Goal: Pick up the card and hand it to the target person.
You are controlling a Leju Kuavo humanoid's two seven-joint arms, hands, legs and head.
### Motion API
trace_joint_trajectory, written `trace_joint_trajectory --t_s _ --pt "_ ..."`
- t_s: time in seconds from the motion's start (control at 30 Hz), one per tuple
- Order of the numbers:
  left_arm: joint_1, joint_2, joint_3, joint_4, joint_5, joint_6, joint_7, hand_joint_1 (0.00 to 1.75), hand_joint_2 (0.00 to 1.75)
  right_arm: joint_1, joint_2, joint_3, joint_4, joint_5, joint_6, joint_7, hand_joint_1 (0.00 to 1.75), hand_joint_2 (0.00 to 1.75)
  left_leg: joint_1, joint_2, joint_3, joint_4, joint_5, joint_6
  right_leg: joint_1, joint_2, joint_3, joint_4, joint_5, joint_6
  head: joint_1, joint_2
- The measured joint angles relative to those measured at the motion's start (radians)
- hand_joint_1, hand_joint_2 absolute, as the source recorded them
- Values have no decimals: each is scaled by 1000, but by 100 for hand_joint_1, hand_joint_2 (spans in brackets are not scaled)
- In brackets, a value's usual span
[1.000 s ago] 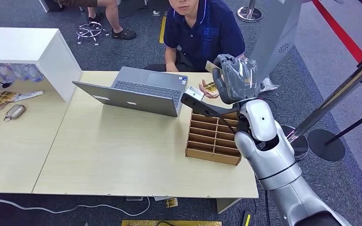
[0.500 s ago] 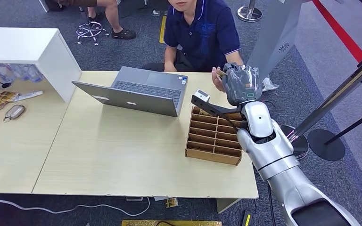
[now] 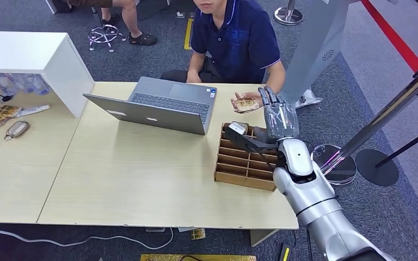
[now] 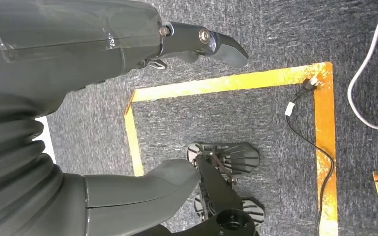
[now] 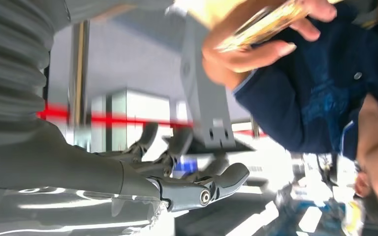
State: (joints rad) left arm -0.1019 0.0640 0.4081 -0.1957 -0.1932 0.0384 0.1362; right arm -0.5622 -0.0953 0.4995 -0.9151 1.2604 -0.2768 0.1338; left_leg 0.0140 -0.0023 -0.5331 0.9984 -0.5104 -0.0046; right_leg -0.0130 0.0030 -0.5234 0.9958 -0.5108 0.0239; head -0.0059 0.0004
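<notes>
The card [image 3: 246, 105] now lies in the person's hand [image 3: 238, 101], just inside the far edge of the desk [image 3: 141, 179], to the right of the open laptop [image 3: 163, 106]. So the handover looks done: the card is with the seated person in the dark blue polo [image 3: 234, 41], and the robot no longer carries it. What seems left, at most, is for the arm to come away from the person.

The right hand [image 3: 277, 114] stands beside the person's hand, above the far end of the wooden compartment tray [image 3: 245, 157] that sits near the desk's right edge. Its fingers [image 3: 269, 98] are stretched out and apart, holding nothing.

The head view gives the layout: card, person, tray and laptop in relation to the desk. The right wrist view adds the close side of it: the right hand's fingers [image 5: 197, 189] are spread and bare, while the person's hand [image 5: 256, 44] grips the yellowish card [image 5: 261, 24] by its edge, though that view is blurred. The left wrist view looks down at dark carpet with yellow floor tape [image 4: 226, 83], and shows the left hand [image 4: 142, 113] hanging with thumb and fingers apart, nothing between them.
</notes>
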Motion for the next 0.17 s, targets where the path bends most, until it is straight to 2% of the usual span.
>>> trace_joint_trajectory --t_s 0.17 --pt "0 -4 0 0 25 23 4 0 175 110 8 -44 -189 -90 21 -11 0 175 0 0 0 0 0 0 0 0 0 0 0 0 0 0"
